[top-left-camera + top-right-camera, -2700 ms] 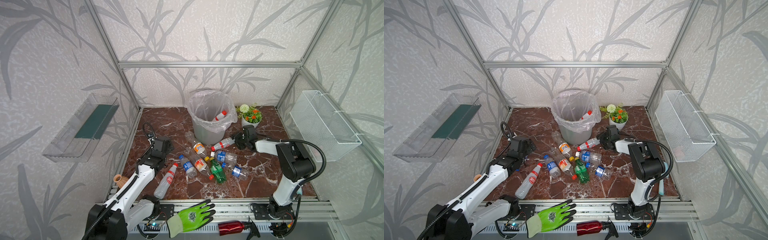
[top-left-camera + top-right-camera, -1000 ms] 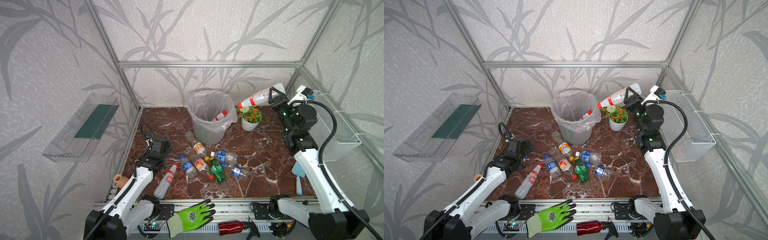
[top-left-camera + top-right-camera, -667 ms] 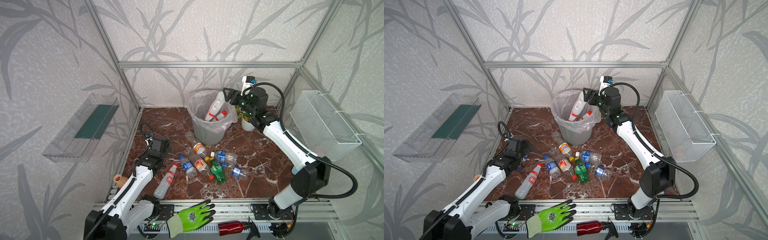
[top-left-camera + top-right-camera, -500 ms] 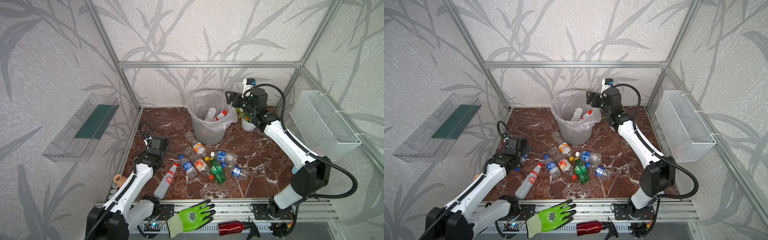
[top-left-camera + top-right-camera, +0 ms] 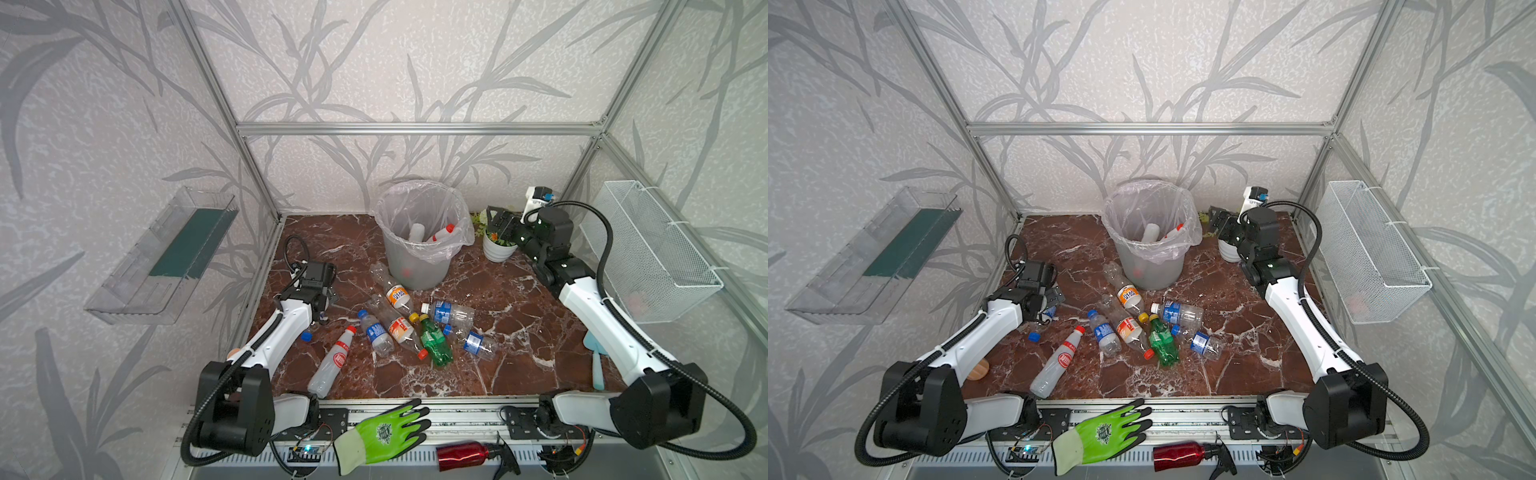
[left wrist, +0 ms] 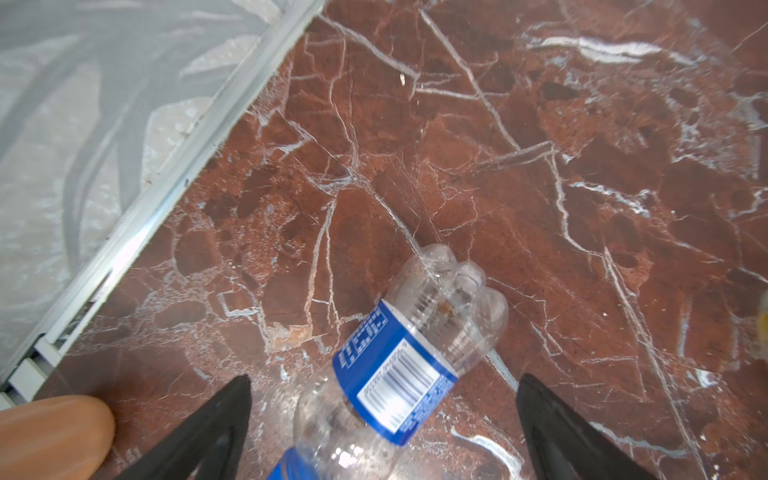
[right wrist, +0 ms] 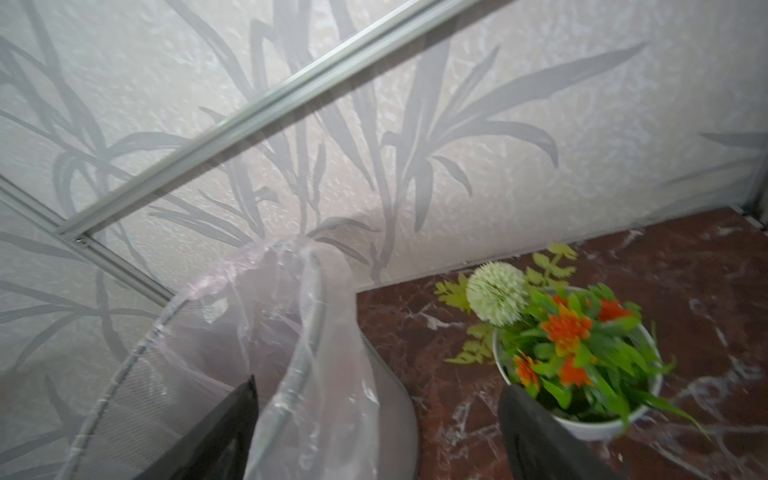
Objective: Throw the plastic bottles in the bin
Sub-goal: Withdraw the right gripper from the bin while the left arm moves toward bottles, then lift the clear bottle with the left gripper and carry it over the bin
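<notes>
The grey bin (image 5: 415, 270) (image 5: 1150, 266) with its clear bag stands at the back; two plastic bottles (image 5: 417, 232) lie inside it. Several more bottles (image 5: 399, 328) (image 5: 1129, 328) lie on the marble floor in front, a green one (image 5: 434, 347) among them, and a red-labelled one (image 5: 334, 361) lies apart. My left gripper (image 5: 322, 303) (image 6: 384, 378) is open low over the floor, with a blue-labelled bottle (image 6: 399, 365) lying between its fingers, untouched. My right gripper (image 5: 498, 220) (image 7: 378, 386) hangs open and empty just right of the bin's rim (image 7: 309, 332).
A white flower pot (image 5: 498, 251) (image 7: 582, 424) sits under my right gripper. A wire basket (image 5: 648, 257) hangs on the right wall and a clear shelf (image 5: 166, 257) on the left. A green glove (image 5: 386, 432) and a red spray bottle (image 5: 465, 451) lie in front.
My right gripper swung a red-labelled bottle over the bin, opened, and the bottle dropped inside; the gripper then drew back to the right. The left gripper barely shifted.
</notes>
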